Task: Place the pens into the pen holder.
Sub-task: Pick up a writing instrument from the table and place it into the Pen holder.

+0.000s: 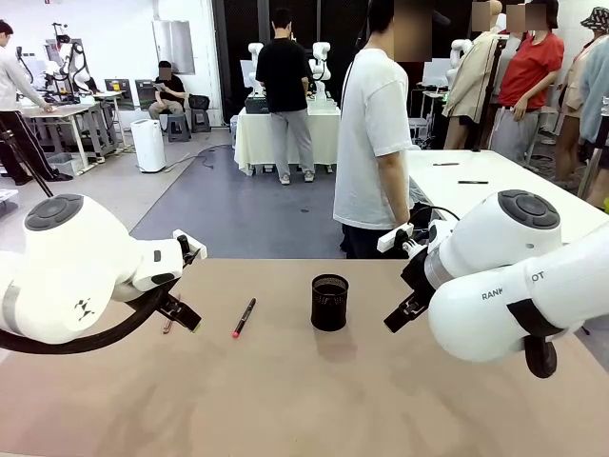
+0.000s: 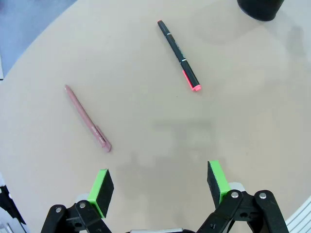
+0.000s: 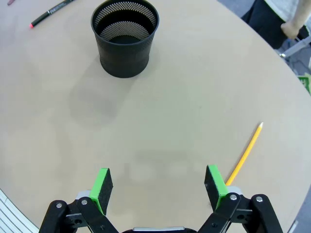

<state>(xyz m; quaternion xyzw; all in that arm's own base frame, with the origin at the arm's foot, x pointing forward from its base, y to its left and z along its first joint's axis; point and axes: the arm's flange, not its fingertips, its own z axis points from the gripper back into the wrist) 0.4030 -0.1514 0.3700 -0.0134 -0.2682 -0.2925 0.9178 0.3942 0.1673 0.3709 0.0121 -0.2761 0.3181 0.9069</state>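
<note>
Three pens lie flat on the tan tabletop (image 1: 304, 409), all outside the pen holder (image 3: 125, 38), and several are partly masked. In the front view the reddish-brown pen (image 2: 88, 118) is mostly covered by the left gripper (image 2: 160, 182) at the left of the frame, with just a short piece showing beside its fingers. In the right wrist view the yellow pencil (image 3: 244, 154) at lower right runs its lower end behind a green pad, and the black pen (image 3: 51, 12) is cut off by the top edge at upper left. In the left wrist view the pen holder is clipped by the top edge at upper right. The left gripper stands spread wide and holds nothing; its pads are over bare tabletop, with the reddish-brown pen up and to the left of them and the black pen, its pink-red tip nearer the camera, in the upper middle. The right gripper (image 3: 159, 182) is likewise wide apart and has hold of nothing. The pen holder is a small black wire-mesh cup, upright with its open mouth up and empty inside. It stands left of centre at the top of the right wrist view and at the middle of the front view, between the two grippers.
</note>
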